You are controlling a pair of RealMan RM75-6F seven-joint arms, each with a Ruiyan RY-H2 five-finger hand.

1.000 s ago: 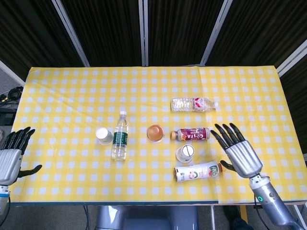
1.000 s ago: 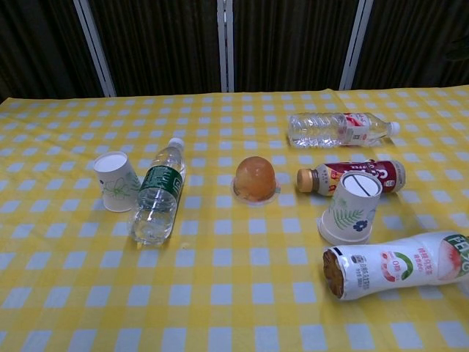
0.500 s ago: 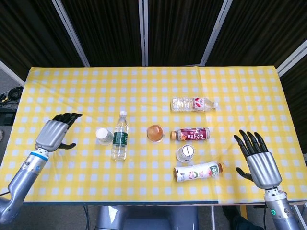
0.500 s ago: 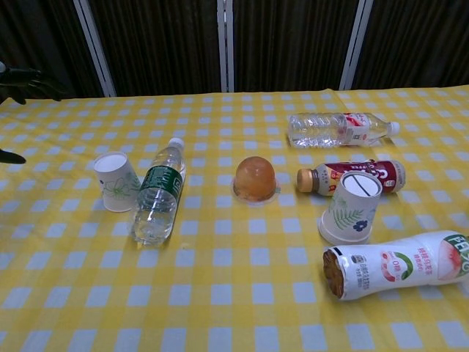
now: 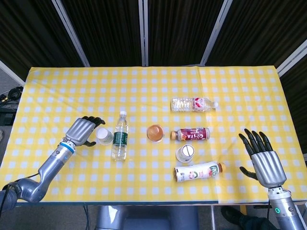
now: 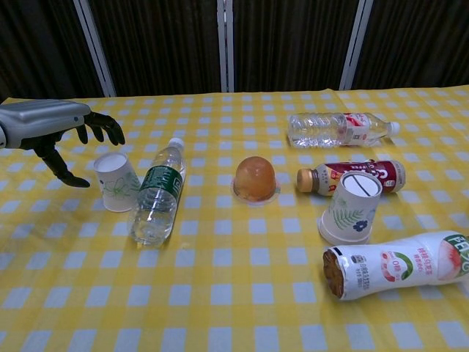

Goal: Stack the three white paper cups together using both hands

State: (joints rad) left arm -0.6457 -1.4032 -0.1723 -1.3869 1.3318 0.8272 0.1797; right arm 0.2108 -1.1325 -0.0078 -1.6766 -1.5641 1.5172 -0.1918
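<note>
Two white paper cups show, both upside down on the yellow checked table. One cup [image 5: 103,136] [image 6: 116,180] stands at the left beside a green-label bottle. My left hand [image 5: 81,130] [image 6: 51,128] hovers just left of it, fingers spread and curved over its top, holding nothing. The other cup [image 5: 185,153] [image 6: 352,207], printed with leaves, stands right of centre between two lying bottles. My right hand [image 5: 262,159] is open near the front right edge, well clear of that cup; the chest view does not show it. A third cup is not visible.
A green-label water bottle [image 5: 120,136] lies right of the left cup. An orange jelly cup [image 5: 155,132] sits mid-table. A clear bottle [image 5: 194,104], a red-label bottle [image 5: 192,134] and a white peach-drink bottle [image 5: 199,172] lie around the right cup.
My left hand has swept in from the left edge to the left cup. My right hand has pulled back from the bottles toward the front right edge.
</note>
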